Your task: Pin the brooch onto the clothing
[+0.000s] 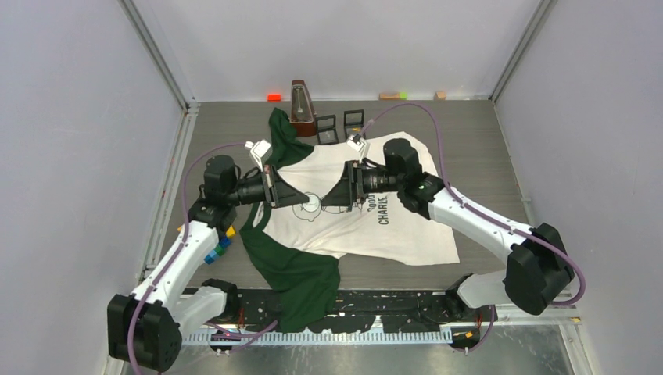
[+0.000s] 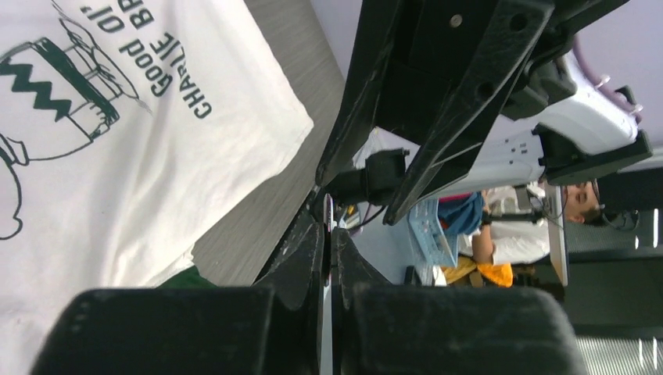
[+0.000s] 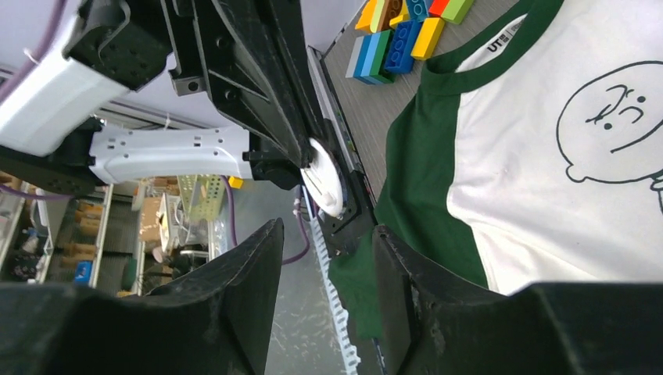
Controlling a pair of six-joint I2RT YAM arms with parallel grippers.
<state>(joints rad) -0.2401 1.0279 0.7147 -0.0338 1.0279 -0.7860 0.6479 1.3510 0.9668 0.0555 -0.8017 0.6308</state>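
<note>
The clothing (image 1: 406, 234) is a white T-shirt with dark green sleeves and a cartoon print, lying flat on the table; it also shows in the left wrist view (image 2: 117, 180) and the right wrist view (image 3: 547, 203). My left gripper (image 1: 301, 201) hovers above its chest, shut on a round white brooch (image 1: 312, 205). In the left wrist view the jaws (image 2: 328, 223) pinch the brooch edge-on (image 2: 328, 215). My right gripper (image 1: 330, 197) faces it tip to tip, open and empty. In the right wrist view its fingers (image 3: 327, 230) stand apart just short of the brooch (image 3: 324, 178).
A wooden metronome (image 1: 302, 109) and two small black frames (image 1: 326, 129) stand behind the shirt. Coloured toy bricks (image 1: 219, 246) lie by the left arm and show in the right wrist view (image 3: 399, 35). Small blocks (image 1: 274, 97) lie along the back wall.
</note>
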